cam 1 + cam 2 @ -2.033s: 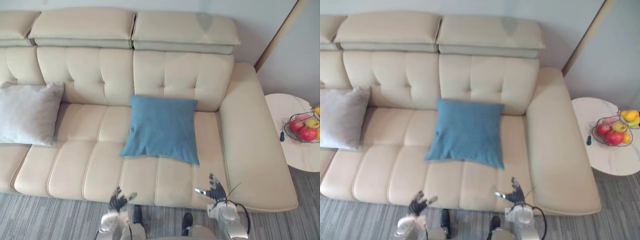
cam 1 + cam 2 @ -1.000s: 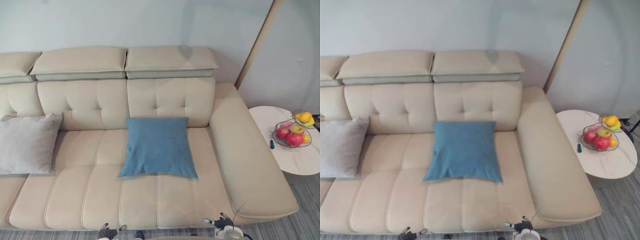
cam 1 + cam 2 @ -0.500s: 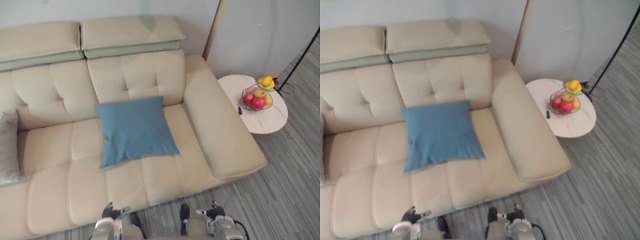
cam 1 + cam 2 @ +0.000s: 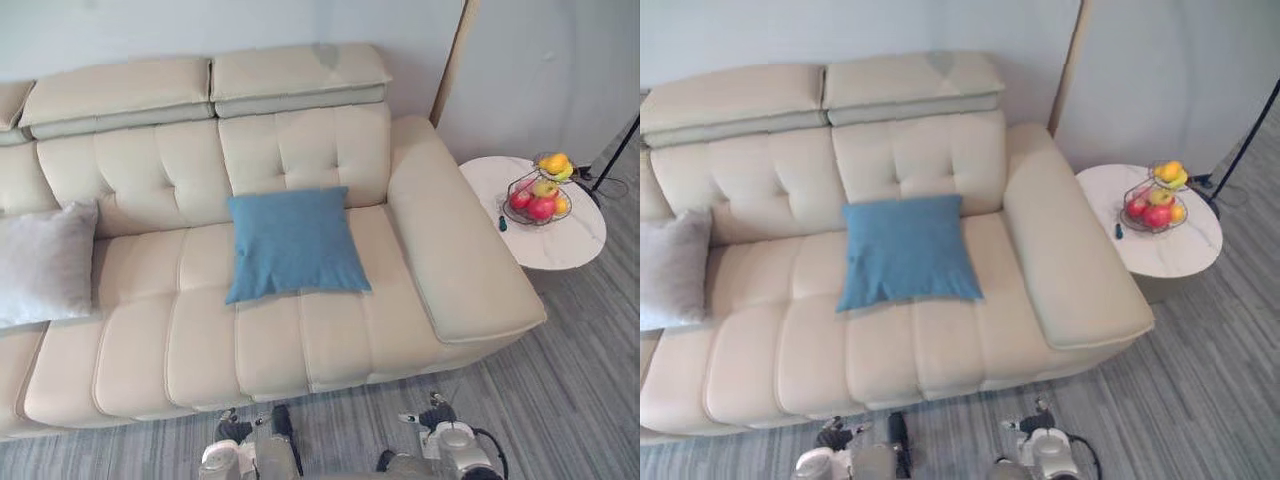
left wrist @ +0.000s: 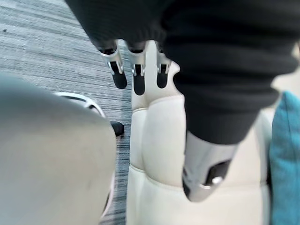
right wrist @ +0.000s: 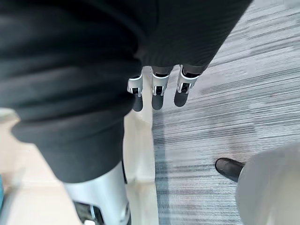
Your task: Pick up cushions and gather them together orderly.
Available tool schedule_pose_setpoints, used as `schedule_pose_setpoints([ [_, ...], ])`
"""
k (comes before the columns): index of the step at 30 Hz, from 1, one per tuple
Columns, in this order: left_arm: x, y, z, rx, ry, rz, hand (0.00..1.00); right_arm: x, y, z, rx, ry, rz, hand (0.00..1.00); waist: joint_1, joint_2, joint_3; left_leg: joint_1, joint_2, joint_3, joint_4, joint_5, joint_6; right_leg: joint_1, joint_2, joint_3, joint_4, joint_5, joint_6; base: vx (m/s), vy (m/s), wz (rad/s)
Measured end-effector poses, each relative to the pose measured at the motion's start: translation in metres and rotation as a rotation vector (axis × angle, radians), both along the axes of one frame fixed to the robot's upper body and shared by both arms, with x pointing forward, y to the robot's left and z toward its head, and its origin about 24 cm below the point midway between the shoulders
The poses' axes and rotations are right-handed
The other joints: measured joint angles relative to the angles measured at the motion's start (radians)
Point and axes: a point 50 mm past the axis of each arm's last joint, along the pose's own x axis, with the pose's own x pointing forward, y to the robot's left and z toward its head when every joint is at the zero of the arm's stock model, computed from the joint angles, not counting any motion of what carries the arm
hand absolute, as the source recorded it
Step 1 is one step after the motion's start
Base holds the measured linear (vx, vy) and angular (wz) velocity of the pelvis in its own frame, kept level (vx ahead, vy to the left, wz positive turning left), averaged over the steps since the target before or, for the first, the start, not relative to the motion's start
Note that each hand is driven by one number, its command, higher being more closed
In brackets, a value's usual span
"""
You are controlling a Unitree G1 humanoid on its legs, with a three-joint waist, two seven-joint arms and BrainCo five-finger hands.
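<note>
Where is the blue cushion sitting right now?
In the left eye view, the blue cushion lies mid-seat on the cream sofa, against the backrest, well right of the grey cushion.

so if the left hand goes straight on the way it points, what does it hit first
The left hand likely meets the sofa front first, short of the blue cushion; depth unclear.

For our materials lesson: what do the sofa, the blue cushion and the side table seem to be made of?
Sofa: probably leather or faux leather, cream, smooth with a soft sheen and tufted seams.
Blue cushion: woven fabric, matte, slightly grainy.
Side table: top looks like pale marble or a stone-look surface, seemingly faintly veined.
</note>
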Motion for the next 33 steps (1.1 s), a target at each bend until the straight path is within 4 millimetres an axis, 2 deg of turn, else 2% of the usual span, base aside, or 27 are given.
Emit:
schedule_pose_setpoints([
  [1,-0.002,-0.002,-0.001,-0.02,0.001,0.029,0.0,-0.005,0.001,-0.001,0.005,0.003,-0.007,0.0,0.002,0.015,-0.007,0.017,0.0,-0.006,-0.02,-0.076,-0.013,-0.018,0.017,0.045,0.011,0.01,0.019,-0.12,0.248,-0.88],
  [2,-0.003,-0.001,-0.001,-0.017,0.002,0.035,0.0,-0.009,0.004,-0.003,0.015,0.01,-0.014,0.0,-0.001,0.018,-0.007,0.012,-0.002,0.001,-0.024,-0.081,-0.02,-0.022,0.018,0.056,0.016,0.014,0.02,-0.09,0.175,-0.61],
  [3,-0.006,0.003,-0.001,-0.007,0.006,0.046,0.0,-0.021,0.016,-0.009,0.054,0.042,-0.026,0.0,-0.006,-0.004,-0.019,0.015,-0.015,0.023,-0.034,-0.082,-0.018,-0.038,0.007,0.063,0.039,0.027,0.033,-0.05,0.124,-0.54],
  [4,-0.01,0.006,-0.001,0.002,0.013,0.047,0.0,-0.024,0.019,-0.01,0.067,0.053,-0.032,0.0,-0.007,-0.026,-0.032,0.033,-0.031,0.052,-0.057,-0.083,-0.017,-0.043,0.01,0.071,0.038,0.031,0.031,-0.02,0.098,-0.52],
  [5,-0.01,0.006,-0.001,0.003,0.014,0.045,0.0,-0.024,0.018,-0.01,0.068,0.055,-0.033,0.0,-0.009,-0.025,-0.033,0.042,-0.034,0.056,-0.067,-0.083,-0.017,-0.042,0.008,0.08,0.03,0.033,0.031,0.03,0.096,-0.46],
  [6,-0.012,0.006,-0.002,0.001,0.021,0.047,0.0,-0.027,0.021,-0.011,0.074,0.06,-0.034,0.0,-0.015,-0.025,-0.037,0.069,-0.048,0.061,-0.101,-0.082,-0.016,-0.024,0.008,0.087,-0.003,0.047,0.013,0.04,0.088,-0.21],
  [9,-0.017,0.002,-0.005,-0.01,0.039,0.048,0.0,-0.034,0.016,-0.013,0.075,0.074,-0.068,0.0,-0.017,-0.016,-0.066,0.081,-0.059,0.06,-0.142,-0.076,-0.013,-0.009,0.014,0.09,-0.066,0.085,0.037,0.12,0.061,-0.17],
  [11,-0.02,-0.003,-0.007,-0.028,0.055,0.048,0.0,-0.041,0.013,-0.016,0.082,0.095,-0.109,0.0,-0.018,-0.004,-0.087,0.116,-0.061,0.061,-0.175,-0.03,0.016,0.011,0.032,0.094,-0.099,0.099,0.043,0.27,0.019,-0.17],
  [12,-0.02,-0.004,-0.007,-0.032,0.056,0.048,0.0,-0.041,0.012,-0.016,0.081,0.095,-0.113,0.0,-0.018,0.0,-0.09,0.121,-0.059,0.062,-0.178,-0.029,0.016,0.012,0.035,0.094,-0.101,0.1,0.043,0.3,-0.005,-0.22],
  [13,-0.022,-0.007,-0.008,-0.039,0.063,0.047,0.0,-0.043,0.011,-0.016,0.08,0.1,-0.119,0.0,-0.019,0.01,-0.097,0.134,-0.053,0.06,-0.181,-0.029,0.016,0.031,0.045,0.099,-0.116,0.104,0.036,0.19,-0.025,-0.21],
  [16,-0.023,-0.009,-0.009,-0.045,0.07,0.038,0.0,-0.046,0.01,-0.018,0.082,0.116,-0.123,0.0,-0.018,0.014,-0.102,0.182,-0.041,0.07,-0.189,-0.029,0.016,0.074,0.063,0.121,-0.153,0.112,0.025,0.21,-0.043,-0.48],
  [18,-0.023,-0.01,-0.009,-0.046,0.075,0.028,0.0,-0.045,0.011,-0.018,0.083,0.114,-0.122,0.0,-0.018,0.015,-0.103,0.204,-0.028,0.112,-0.19,-0.029,0.016,0.072,0.081,0.151,-0.166,0.128,0.004,0.11,-0.016,-0.68],
  [22,-0.018,-0.011,-0.009,-0.051,0.072,0.008,0.0,-0.035,0.013,-0.015,0.091,0.091,-0.108,0.0,-0.014,0.016,-0.101,0.221,-0.01,0.238,-0.187,-0.03,0.017,-0.006,0.127,0.255,-0.166,0.179,-0.017,0.05,-0.012,-1.24],
  [24,-0.014,-0.012,-0.009,-0.051,0.072,-0.006,0.0,-0.033,0.013,-0.015,0.091,0.085,-0.105,0.0,-0.014,0.018,-0.1,0.22,-0.008,0.29,-0.176,-0.03,0.017,-0.047,0.144,0.252,-0.165,0.208,-0.022,0.05,-0.039,-1.47],
  [26,-0.009,-0.013,-0.008,-0.047,0.066,-0.03,0.0,-0.028,0.012,-0.013,0.088,0.077,-0.097,0.0,-0.016,0.022,-0.097,0.218,0.004,0.339,-0.166,-0.03,0.018,-0.094,0.159,0.158,-0.172,0.244,-0.048,0.07,-0.074,-1.37],
  [27,-0.005,-0.012,-0.007,-0.044,0.057,-0.038,0.0,-0.021,0.012,-0.011,0.087,0.062,-0.086,0.0,-0.018,0.035,-0.086,0.215,0.016,0.365,-0.16,-0.031,0.019,-0.107,0.153,0.009,-0.168,0.233,-0.109,0.06,-0.122,-1.17],
  [28,-0.002,-0.012,-0.006,-0.037,0.052,-0.059,0.0,-0.02,0.011,-0.011,0.084,0.062,-0.084,0.0,-0.021,0.035,-0.082,0.223,0.017,0.408,-0.162,-0.031,0.018,-0.127,0.123,-0.222,-0.103,0.15,-0.183,0.03,-0.134,-1.19],
  [29,-0.001,-0.01,-0.005,-0.028,0.053,-0.077,0.0,-0.02,0.01,-0.012,0.083,0.071,-0.083,0.0,-0.02,0.025,-0.083,0.235,0.009,0.449,-0.159,-0.031,0.018,-0.132,0.079,-0.449,-0.038,0.079,-0.227,0.03,-0.179,-1.43],
  [30,-0.002,-0.008,-0.006,-0.022,0.059,-0.082,0.0,-0.021,0.009,-0.013,0.08,0.083,-0.081,0.0,-0.019,0.021,-0.084,0.261,0.008,0.47,-0.154,-0.034,0.013,-0.113,0.06,-0.577,0.014,0.061,-0.222,0.07,-0.177,-1.37],
  [31,-0.004,-0.008,-0.006,-0.022,0.065,-0.083,0.0,-0.021,0.007,-0.012,0.075,0.083,-0.081,0.0,-0.019,0.029,-0.078,0.274,0.009,0.473,-0.151,-0.036,0.011,-0.111,0.065,-0.582,0.022,0.058,-0.222,0.11,-0.213,-1.3],
  [32,-0.008,-0.009,-0.007,-0.026,0.077,-0.088,0.0,-0.019,0.003,-0.011,0.062,0.078,-0.079,0.0,-0.019,0.045,-0.068,0.288,0.009,0.479,-0.145,-0.037,0.011,-0.109,0.083,-0.541,0.029,0.045,-0.217,0.13,-0.197,-1.16],
  [33,-0.006,-0.011,-0.007,-0.019,0.078,-0.121,0.0,-0.019,0.0,-0.011,0.054,0.079,-0.076,0.0,-0.022,0.048,-0.063,0.289,0.024,0.491,-0.094,-0.045,0.011,-0.109,0.102,-0.492,0.025,0.014,-0.195,0.13,-0.182,-1.04],
])
